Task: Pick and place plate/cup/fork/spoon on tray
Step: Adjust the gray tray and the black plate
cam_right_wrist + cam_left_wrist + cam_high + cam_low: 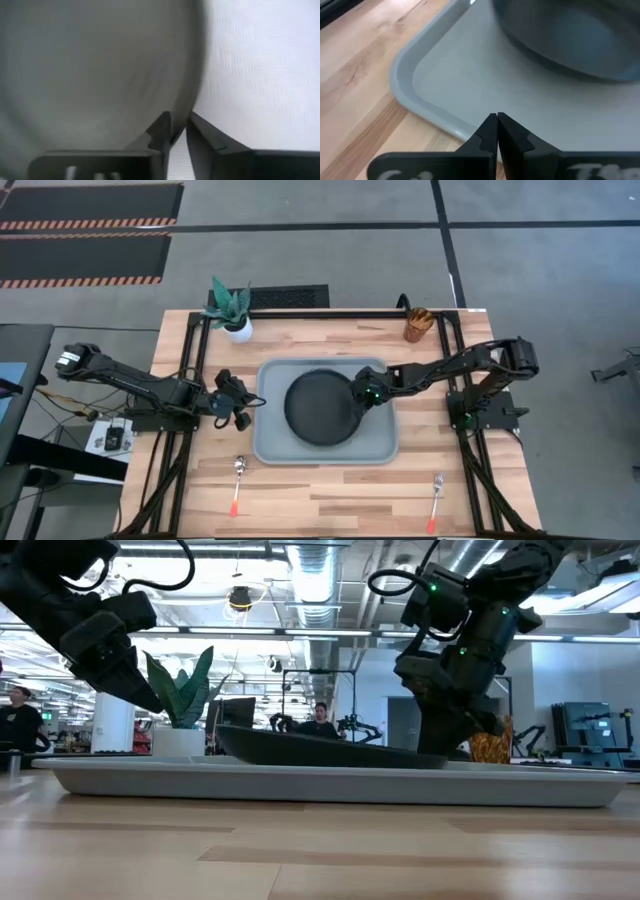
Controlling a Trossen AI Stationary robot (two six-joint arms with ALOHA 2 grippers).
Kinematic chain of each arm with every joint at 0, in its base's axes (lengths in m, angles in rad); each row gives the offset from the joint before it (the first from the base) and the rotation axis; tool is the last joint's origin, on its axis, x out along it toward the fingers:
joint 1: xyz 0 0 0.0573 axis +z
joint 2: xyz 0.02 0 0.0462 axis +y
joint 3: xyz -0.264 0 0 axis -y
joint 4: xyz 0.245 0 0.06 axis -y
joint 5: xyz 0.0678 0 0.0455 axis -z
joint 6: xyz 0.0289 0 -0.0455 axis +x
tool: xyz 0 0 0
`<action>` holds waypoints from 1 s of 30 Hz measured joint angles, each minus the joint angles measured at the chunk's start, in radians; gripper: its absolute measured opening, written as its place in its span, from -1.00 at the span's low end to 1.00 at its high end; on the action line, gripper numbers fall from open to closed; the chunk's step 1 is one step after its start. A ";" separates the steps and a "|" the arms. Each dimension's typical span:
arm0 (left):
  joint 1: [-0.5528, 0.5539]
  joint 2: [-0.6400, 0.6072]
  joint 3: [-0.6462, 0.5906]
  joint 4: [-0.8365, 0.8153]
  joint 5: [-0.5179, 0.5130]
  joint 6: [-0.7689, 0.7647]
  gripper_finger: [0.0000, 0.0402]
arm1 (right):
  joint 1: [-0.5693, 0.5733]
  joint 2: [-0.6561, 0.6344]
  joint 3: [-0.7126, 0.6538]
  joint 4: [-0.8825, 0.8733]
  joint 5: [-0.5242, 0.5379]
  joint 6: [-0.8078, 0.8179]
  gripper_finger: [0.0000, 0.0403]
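The black plate (318, 408) lies inside the pale grey-blue tray (272, 448) at the table's middle. My right gripper (358, 393) is at the plate's right edge, shut on its rim; it also shows in the right wrist view (177, 122). My left gripper (252, 404) is shut and empty, just above the tray's left rim (415, 95). The amber cup (417, 325) stands at the far right. The spoon (238, 480) lies near the front left and the fork (436, 500) near the front right, both on the table. My right gripper pinches the plate's rim (189, 97) at the plate's right edge between its two fingers, one inside the rim and one outside it. The fingers come from the table's right side, slanting down. Whether the plate's bottom rests on the tray or is just lifted, I cannot tell.
A white pot with a green plant (232, 308) stands at the table's far left corner. Black frame rails run along the table's left and right sides. People show in the room beyond the table in the low view (320, 720).
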 joint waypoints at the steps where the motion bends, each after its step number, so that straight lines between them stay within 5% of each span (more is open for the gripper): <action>1: 0.000 0.000 0.000 0.001 -0.002 0.000 -1.00 | 0.000 0.000 0.000 0.001 0.000 0.000 -0.72; 7: 0.000 0.000 0.000 0.011 0.000 0.015 -1.00 | -0.007 0.000 0.000 -0.006 -0.033 -0.014 -0.91; 30: 0.000 0.000 0.000 0.014 -0.016 0.015 -1.00 | -0.048 0.000 0.067 -0.081 0.064 -0.039 -0.90</action>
